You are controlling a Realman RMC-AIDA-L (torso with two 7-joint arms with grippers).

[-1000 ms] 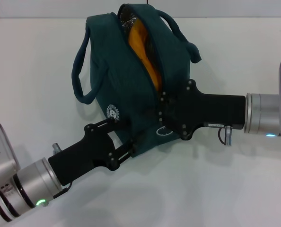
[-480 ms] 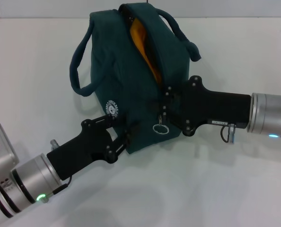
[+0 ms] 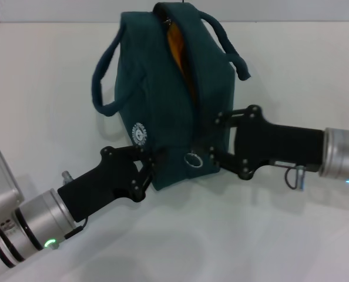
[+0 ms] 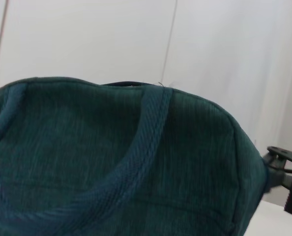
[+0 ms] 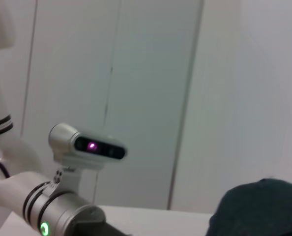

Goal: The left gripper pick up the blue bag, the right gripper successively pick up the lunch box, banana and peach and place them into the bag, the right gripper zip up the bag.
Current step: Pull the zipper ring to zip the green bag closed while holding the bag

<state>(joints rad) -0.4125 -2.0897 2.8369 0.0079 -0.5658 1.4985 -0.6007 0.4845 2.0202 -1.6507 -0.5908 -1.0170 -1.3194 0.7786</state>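
Note:
The blue bag [image 3: 157,88], dark teal, stands tilted at the middle of the white table in the head view, with its two handles hanging loose. Its top zip is a narrow open slit with something orange-yellow [image 3: 175,44] inside; lunch box, banana and peach cannot be told apart. My left gripper [image 3: 148,167] is shut on the bag's near lower corner. A metal zip ring [image 3: 193,158] hangs at the near end. My right gripper [image 3: 208,141] is at that end, fingers spread, lower fingertip beside the ring. The bag [image 4: 111,162] fills the left wrist view.
White table [image 3: 292,235] surrounds the bag, with a wall behind it. In the right wrist view the left arm's wrist camera [image 5: 87,145] faces me and the bag's edge [image 5: 259,206] shows in a corner. The right gripper's linkage [image 4: 286,172] shows beside the bag.
The right gripper has drawn back a little to the right, still at the bag's end. The bag has shifted slightly right and its opening looks narrower. The left gripper has closed on the bag.

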